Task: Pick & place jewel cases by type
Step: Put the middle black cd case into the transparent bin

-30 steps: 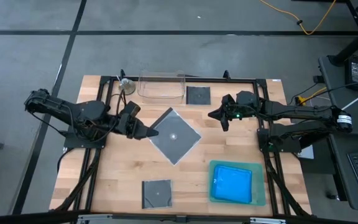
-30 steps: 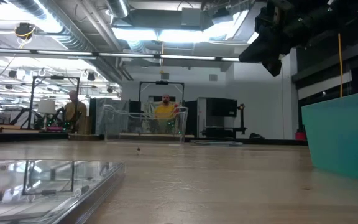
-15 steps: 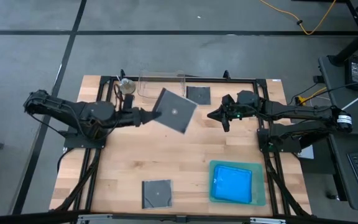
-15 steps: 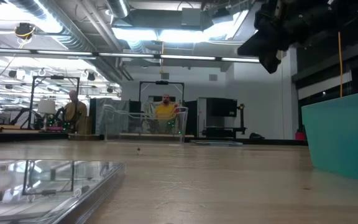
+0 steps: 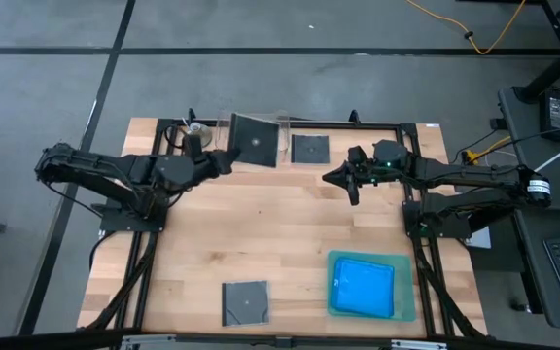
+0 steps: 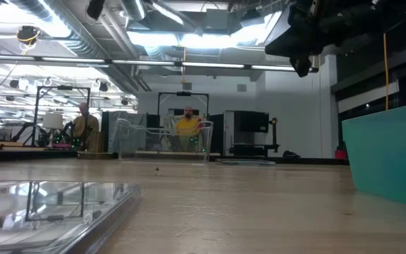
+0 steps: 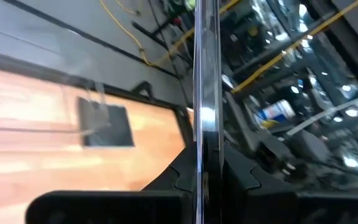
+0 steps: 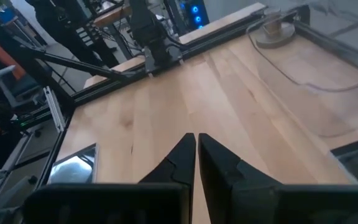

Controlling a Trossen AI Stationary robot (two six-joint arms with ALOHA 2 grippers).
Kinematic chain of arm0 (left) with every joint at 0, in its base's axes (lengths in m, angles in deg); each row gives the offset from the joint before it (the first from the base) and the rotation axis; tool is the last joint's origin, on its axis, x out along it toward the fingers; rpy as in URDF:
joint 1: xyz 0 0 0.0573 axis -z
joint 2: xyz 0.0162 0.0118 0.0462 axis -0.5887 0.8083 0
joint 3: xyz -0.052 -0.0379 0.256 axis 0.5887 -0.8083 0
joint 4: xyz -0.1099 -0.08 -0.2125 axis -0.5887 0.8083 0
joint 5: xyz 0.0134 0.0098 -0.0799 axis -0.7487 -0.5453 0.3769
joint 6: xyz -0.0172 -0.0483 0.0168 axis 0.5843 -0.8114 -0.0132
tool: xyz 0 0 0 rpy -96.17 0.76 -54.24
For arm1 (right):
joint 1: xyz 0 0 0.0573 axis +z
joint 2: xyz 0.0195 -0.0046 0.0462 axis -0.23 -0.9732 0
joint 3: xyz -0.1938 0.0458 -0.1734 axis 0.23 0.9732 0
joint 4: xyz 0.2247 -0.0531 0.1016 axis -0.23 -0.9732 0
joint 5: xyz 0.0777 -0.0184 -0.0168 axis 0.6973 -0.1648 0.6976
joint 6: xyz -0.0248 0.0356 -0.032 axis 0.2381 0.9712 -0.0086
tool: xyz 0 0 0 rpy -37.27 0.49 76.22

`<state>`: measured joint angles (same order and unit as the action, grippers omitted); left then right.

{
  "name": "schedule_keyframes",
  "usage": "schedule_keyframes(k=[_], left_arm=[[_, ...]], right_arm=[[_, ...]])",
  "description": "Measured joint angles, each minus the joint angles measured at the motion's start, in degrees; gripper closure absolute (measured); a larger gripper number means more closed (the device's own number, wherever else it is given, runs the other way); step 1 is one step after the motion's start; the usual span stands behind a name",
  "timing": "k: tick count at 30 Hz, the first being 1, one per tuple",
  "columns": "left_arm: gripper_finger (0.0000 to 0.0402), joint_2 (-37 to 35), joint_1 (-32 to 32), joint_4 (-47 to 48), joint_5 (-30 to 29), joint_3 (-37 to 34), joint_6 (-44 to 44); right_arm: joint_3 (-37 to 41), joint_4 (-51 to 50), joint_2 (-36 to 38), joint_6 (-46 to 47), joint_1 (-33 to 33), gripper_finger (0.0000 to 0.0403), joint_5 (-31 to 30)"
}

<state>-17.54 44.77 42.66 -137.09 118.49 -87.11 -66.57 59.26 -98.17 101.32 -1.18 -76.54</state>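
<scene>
We see the left end effector clamped on the edge of a dark grey square plastic jewel case, which it holds in the air above the clear plastic rectangular tub at the far edge of the wooden bench. In the left wrist view that case shows edge-on between the two dark fingers.

The right end effector hovers over the bench near its far right side, its fingers pressed together on nothing.

A second dark square jewel case lies flat just right of the tub. A third dark square case lies near the bench's front edge, left of centre. To its right, we find bright blue rectangular jewel cases resting inside a green translucent flat tray; we cannot tell how many are stacked there.

Beyond the bench, in the low view, two people appear far off in the room.
</scene>
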Motion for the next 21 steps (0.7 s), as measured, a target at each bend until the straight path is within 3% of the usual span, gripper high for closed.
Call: schedule_keyframes(k=[10,21], left_arm=[[0.0377,2.27,-8.91,8.00,4.49,-0.03,-0.29],[0.0377,6.29,-19.96,8.34,12.04,-0.05,10.74]], right_arm=[[0.00,0.35,0.00,-2.49,-0.02,0.0377,1.00],[0.00,3.26,0.00,-3.31,-0.02,0.0377,2.36]])
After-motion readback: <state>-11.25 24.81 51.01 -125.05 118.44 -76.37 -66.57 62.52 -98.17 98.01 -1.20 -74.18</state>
